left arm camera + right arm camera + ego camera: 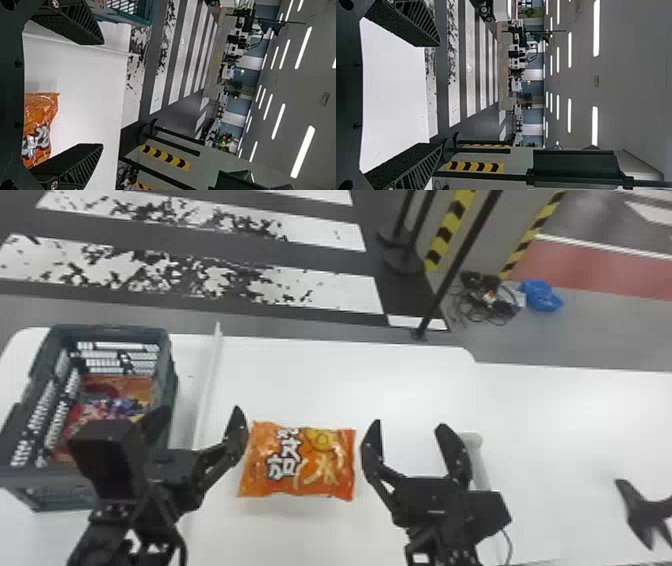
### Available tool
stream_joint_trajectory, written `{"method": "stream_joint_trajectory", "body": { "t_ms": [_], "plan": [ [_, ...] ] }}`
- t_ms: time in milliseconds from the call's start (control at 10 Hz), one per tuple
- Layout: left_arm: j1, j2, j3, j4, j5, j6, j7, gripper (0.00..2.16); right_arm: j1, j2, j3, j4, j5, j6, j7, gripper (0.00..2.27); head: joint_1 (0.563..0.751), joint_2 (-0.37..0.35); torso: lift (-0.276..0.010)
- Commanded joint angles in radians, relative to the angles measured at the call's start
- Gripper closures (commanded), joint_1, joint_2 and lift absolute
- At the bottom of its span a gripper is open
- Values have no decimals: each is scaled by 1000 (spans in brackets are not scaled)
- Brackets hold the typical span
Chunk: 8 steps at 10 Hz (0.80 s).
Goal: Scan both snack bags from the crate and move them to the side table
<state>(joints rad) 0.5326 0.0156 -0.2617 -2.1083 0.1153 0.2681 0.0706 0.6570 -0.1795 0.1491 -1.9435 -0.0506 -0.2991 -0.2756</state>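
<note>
The orange snack bag point(300, 462) lies flat on the white table point(345, 377) between the two grippers, its longer side running left to right across the head view. The left gripper point(198, 415) stands off the bag's left end, and the right gripper point(409, 427) off its right end. Each has its fingers spread wide with nothing between them, and in both cases the inner finger comes close to the bag's short edge. Which arm is nearer is hard to call; both seem well within reach. The left wrist view shows part of the bag beside one finger, outside the open gap, so closing the left gripper as it stands would probably miss. A one-handed pick would call for shifting that gripper sideways over the bag; a two-handed one, for bringing both inward against the short ends, with some risk of the soft bag buckling or sliding. The crate point(172, 390) sits at the far left, beyond the left gripper, with more packets point(117, 402) inside. Whether the orange bag has been scanned cannot be told; moving it to the side table looks like work yet to do.
</note>
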Motion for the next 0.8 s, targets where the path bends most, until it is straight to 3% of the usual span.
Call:
{"method": "stream_joint_trajectory", "body": {
  "t_ms": [0,300,500,700],
  "plan": [
    [23,15,38,-21,-26,-33,0,76,-10,8,-8,14,2,10,13,-2,695,-206,-29],
    [82,43,156,-38,-65,-204,-43,76,-59,31,-43,-12,-40,289,70,-2,695,-119,-29],
    [113,61,223,-42,-43,-272,-88,76,-88,46,-79,-54,-110,507,147,12,695,-70,-29],
    [133,70,245,-38,-16,-290,-111,76,-119,54,-138,-112,-176,734,197,39,695,-29,-29]
  ]
}}
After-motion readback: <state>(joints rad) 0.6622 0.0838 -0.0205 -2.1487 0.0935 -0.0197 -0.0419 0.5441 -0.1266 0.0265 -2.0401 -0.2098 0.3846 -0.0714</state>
